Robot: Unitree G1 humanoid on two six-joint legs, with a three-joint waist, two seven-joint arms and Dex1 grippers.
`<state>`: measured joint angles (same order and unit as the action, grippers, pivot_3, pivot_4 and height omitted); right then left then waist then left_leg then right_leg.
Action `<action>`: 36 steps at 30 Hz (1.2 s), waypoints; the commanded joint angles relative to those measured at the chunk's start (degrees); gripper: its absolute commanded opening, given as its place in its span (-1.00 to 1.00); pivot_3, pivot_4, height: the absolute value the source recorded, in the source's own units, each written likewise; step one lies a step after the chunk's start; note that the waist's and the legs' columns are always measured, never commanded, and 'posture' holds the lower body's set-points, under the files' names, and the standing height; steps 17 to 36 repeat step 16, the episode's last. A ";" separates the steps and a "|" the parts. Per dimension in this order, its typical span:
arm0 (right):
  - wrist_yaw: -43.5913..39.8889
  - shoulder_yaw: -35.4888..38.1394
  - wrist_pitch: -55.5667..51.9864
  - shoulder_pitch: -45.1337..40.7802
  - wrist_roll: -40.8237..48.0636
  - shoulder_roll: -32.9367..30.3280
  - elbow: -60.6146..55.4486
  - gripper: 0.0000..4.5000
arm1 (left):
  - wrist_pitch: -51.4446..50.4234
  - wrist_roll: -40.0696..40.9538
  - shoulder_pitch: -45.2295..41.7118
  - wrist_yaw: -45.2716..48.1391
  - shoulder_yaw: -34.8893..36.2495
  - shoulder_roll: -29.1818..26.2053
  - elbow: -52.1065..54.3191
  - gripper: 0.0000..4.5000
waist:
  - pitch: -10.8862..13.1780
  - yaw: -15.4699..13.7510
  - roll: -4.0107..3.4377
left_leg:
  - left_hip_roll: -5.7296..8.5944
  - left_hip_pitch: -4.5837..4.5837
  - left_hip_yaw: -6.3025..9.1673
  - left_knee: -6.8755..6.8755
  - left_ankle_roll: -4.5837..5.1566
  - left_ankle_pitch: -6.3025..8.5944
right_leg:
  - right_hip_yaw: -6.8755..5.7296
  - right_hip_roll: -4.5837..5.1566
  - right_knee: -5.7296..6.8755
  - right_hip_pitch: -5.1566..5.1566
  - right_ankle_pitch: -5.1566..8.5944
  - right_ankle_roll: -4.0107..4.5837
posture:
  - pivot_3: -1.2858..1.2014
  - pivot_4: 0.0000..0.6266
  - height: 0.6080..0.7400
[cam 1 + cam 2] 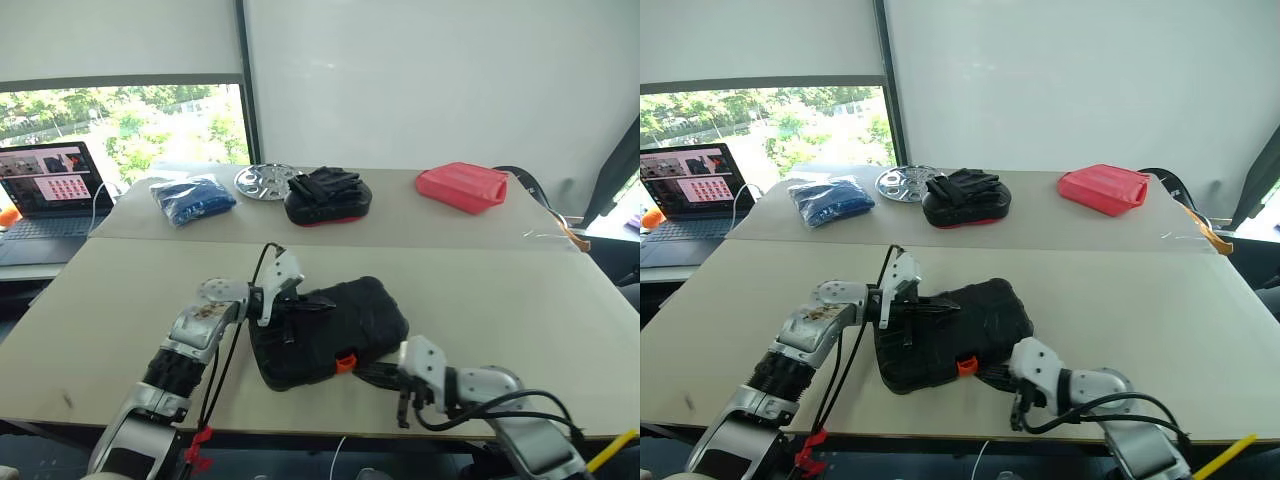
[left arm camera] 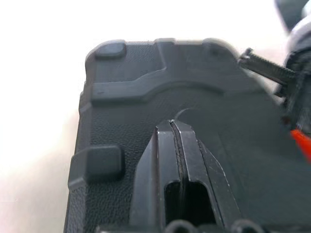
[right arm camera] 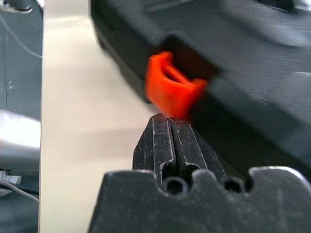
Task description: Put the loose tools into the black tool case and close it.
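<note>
I am seeing the black tool case (image 1: 330, 330) lying closed on the near table (image 1: 520, 300), lid down on the base, set at a slant with its orange latch (image 1: 346, 363) facing the near edge. No loose tools are showing on the near table.

Left gripper (image 1: 318, 301) is lying over the case's lid from the 9 o'clock side, fingers pressed together with nothing between them. In the left wrist view the two fingers (image 2: 177, 160) are meeting flat over the textured lid; whether the tips are touching the lid I cannot tell.

Right gripper (image 3: 170, 119) is sitting at the case's 5 o'clock corner, pinched closed and empty. In the right wrist view its tips are sitting right at the lower edge of the latch; contact looks likely but I cannot confirm it.

On the far table, at 12 o'clock from the case, a black oval pouch (image 1: 328, 197) with a red rim is sitting. A round metal dish (image 1: 264, 181) and a blue bag (image 1: 192, 197) are lying toward 11 o'clock, a red case (image 1: 462, 186) toward 1 o'clock. A laptop (image 1: 45, 195) is standing open toward 10 o'clock.
</note>
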<state>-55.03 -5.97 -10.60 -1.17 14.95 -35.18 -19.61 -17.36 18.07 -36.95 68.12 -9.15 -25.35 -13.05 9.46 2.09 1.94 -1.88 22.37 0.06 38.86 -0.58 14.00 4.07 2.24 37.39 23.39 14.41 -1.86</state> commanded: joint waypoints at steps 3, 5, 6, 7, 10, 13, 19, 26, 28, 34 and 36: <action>-9.97 14.69 6.87 8.55 10.82 -5.69 1.07 -0.66 | 4.74 4.50 6.19 6.39 10.46 -11.01 3.40 -0.70 | 0.03 0.29 -0.05 | -0.01 0.02 -0.02 -0.18 0.18 0.11 | 0.00 0.01 -0.25 0.01 -0.14 0.24 | 0.03 -0.52 1.00; -12.19 18.67 8.92 10.39 12.18 -7.44 3.53 -0.39 | 6.68 5.03 10.34 7.65 13.30 -14.34 4.14 -0.41 | 0.04 0.49 -0.07 | -0.04 -0.01 -0.07 -0.20 0.36 0.24 | 0.05 0.02 -0.30 0.01 -0.14 0.23 | 0.03 -0.52 1.00; -13.39 20.26 11.05 10.93 12.09 -8.08 5.07 -0.21 | 8.00 4.92 12.27 7.59 14.57 -15.55 4.25 -0.25 | 0.06 0.35 -0.09 | -0.03 -0.04 -0.10 -0.20 0.44 0.31 | 0.05 0.07 -0.31 -0.01 -0.13 0.23 | 0.03 -0.52 1.00; -14.21 21.77 11.73 11.42 12.40 -8.67 6.32 -0.07 | 9.04 5.07 14.27 7.89 15.95 -16.68 4.27 -0.10 | 0.07 0.18 -0.10 | -0.01 -0.03 -0.11 -0.20 0.44 0.31 | 0.03 0.12 -0.33 -0.02 -0.13 0.21 | 0.03 -0.52 1.00; -16.00 25.83 15.01 11.51 12.62 -9.90 10.90 0.38 | 9.77 5.96 21.13 7.04 20.48 -19.09 5.10 0.36 | 0.09 -0.11 -0.09 | 0.03 -0.06 -0.13 -0.17 0.44 0.31 | -0.01 0.22 -0.36 -0.10 -0.11 0.18 | 0.03 -0.52 1.00; -17.15 28.04 17.57 10.63 12.31 -10.91 14.61 0.81 | 12.78 4.51 28.88 3.33 24.55 -19.63 8.35 0.80 | 0.11 -0.27 -0.13 | 0.01 -0.07 -0.15 -0.16 0.43 0.31 | -0.03 0.25 -0.39 -0.13 -0.10 0.16 | 0.03 -0.52 1.00; -17.94 28.87 19.44 9.44 11.92 -11.60 17.28 0.99 | 17.58 1.67 33.79 -0.35 26.95 -19.71 9.82 0.98 | 0.12 -0.39 -0.14 | -0.05 -0.10 -0.18 -0.17 0.43 0.32 | -0.01 0.27 -0.40 -0.14 -0.10 0.17 | 0.03 -0.52 1.00; -17.94 28.87 19.44 9.44 11.92 -11.60 17.28 0.99 | 17.58 1.67 33.79 -0.35 26.95 -19.71 9.82 0.98 | 0.12 -0.39 -0.14 | -0.05 -0.10 -0.18 -0.17 0.43 0.32 | -0.01 0.27 -0.40 -0.14 -0.10 0.17 | 0.03 -0.52 1.00; -17.94 28.87 19.44 9.44 11.92 -11.60 17.28 0.99 | 17.58 1.67 33.79 -0.35 26.95 -19.71 9.82 0.98 | 0.12 -0.39 -0.14 | -0.05 -0.10 -0.18 -0.17 0.43 0.32 | -0.01 0.27 -0.40 -0.14 -0.10 0.17 | 0.03 -0.52 1.00; -17.94 28.87 19.44 9.44 11.92 -11.60 17.28 0.99 | 17.58 1.67 33.79 -0.35 26.95 -19.71 9.82 0.98 | 0.12 -0.39 -0.14 | -0.05 -0.10 -0.18 -0.17 0.43 0.32 | -0.01 0.27 -0.40 -0.14 -0.10 0.17 | 0.03 -0.52 1.00; -17.94 28.87 19.44 9.44 11.92 -11.60 17.28 0.99 | 17.58 1.67 33.79 -0.35 26.95 -19.71 9.82 0.98 | 0.12 -0.39 -0.14 | -0.05 -0.10 -0.18 -0.17 0.43 0.32 | -0.01 0.27 -0.40 -0.14 -0.10 0.17 | 0.03 -0.52 1.00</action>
